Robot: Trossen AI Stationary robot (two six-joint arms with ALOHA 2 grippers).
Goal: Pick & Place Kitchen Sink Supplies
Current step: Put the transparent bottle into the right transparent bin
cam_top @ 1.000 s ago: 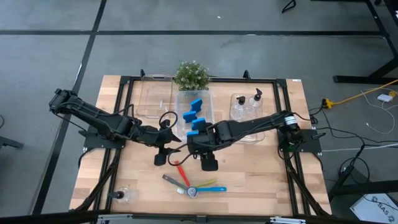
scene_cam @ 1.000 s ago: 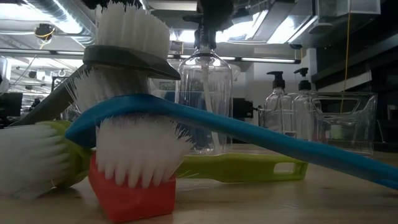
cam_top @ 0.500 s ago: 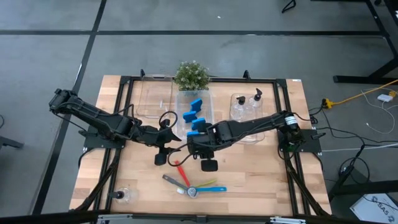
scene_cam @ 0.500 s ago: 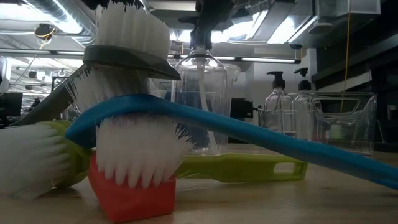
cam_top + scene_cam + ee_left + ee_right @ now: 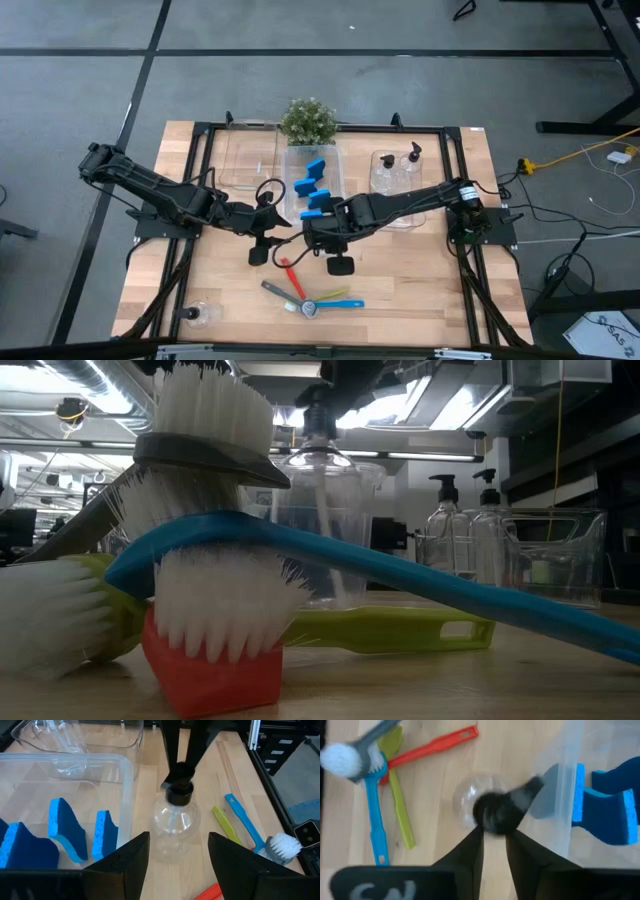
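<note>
A clear bottle (image 5: 175, 822) with a black pump top stands mid-table beside the sponge bin. My right gripper (image 5: 493, 827) comes down on it from above and is shut on the pump top. My left gripper (image 5: 177, 842) hovers open just to the bottle's left (image 5: 262, 247), with nothing between its fingers. Red, grey, yellow-green and blue brushes (image 5: 312, 295) lie crossed near the front edge. Blue sponges (image 5: 314, 186) sit in the middle bin. Two bottles (image 5: 398, 168) stand in the far right bin. Another bottle (image 5: 197, 313) stands at the near left corner. My right gripper pinches the bottle's black pump top (image 5: 492, 815) between its two fingers, one on each side. The fingers (image 5: 172, 750) come steeply from above, pointing down. The bottle (image 5: 325, 520) hangs below them slightly tilted; I cannot tell whether its base is clear of the table.
Three clear bins line the far edge: an empty one (image 5: 250, 160), the sponge bin (image 5: 334, 178) and the bottle bin (image 5: 384, 185). A green potted plant (image 5: 308, 120) stands behind them. The brush heads (image 5: 210, 560) crowd the near middle. Bare wood lies at the near right.
My right gripper has shut its fingers on the bottle's pump top while staying in place. The bottle has tipped slightly, its top going toward the table's left.
</note>
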